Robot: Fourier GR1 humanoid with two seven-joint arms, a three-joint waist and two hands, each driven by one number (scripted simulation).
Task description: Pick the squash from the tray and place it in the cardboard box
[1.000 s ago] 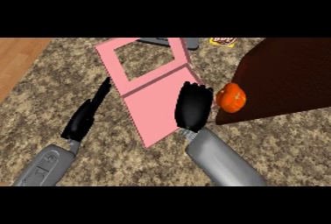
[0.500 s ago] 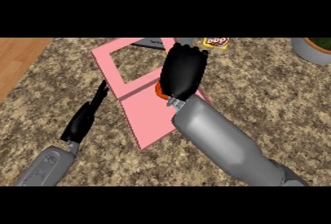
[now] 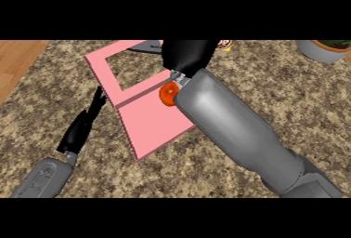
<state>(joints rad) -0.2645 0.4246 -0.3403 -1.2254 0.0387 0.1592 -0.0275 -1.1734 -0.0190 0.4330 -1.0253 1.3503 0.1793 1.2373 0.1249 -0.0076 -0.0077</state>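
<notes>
Orange round squash is lying in the pink cardboard box, just below the black right hand, whose fingers I cannot tell; picking and boxing are done.

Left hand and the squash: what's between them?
Head view: only the pink box lies between the left hand and the squash.

counter: speckled granite | floor: wood, upper left | potted plant, upper right
</notes>
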